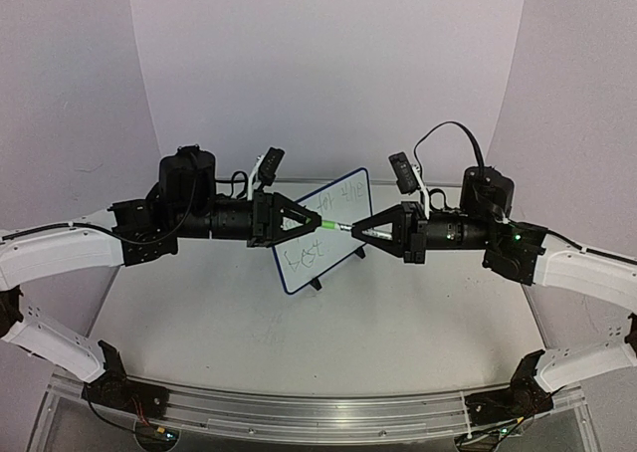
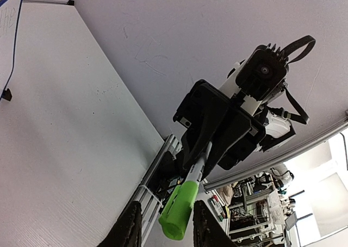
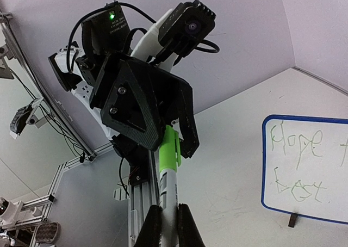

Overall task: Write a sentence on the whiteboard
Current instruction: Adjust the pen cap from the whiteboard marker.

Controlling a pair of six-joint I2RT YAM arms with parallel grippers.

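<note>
- plain white tabletop (image 1: 398, 342) with a pale backdrop; the small blue-rimmed white whiteboard (image 1: 323, 235) stands propped at far centre, already carrying green writing.
- the right gripper (image 3: 168, 220) is pinched tight on the white-barrelled marker (image 3: 169, 184), seemingly to steady it.
- the left gripper (image 2: 168, 225) straddles the marker's lime-green plastic cap (image 2: 178, 209) with its fingers apart, probably to work the cap.

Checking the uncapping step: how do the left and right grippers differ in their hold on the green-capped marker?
The black left gripper straddles the marker's bright green plastic cap, jaws apart with a gap on one side. The black right gripper has its jaws shut on the pale barrel. The left one reaches in from the left, the right one from the right. Both lie level, tip to tip, before the blue-rimmed whiteboard.
</note>
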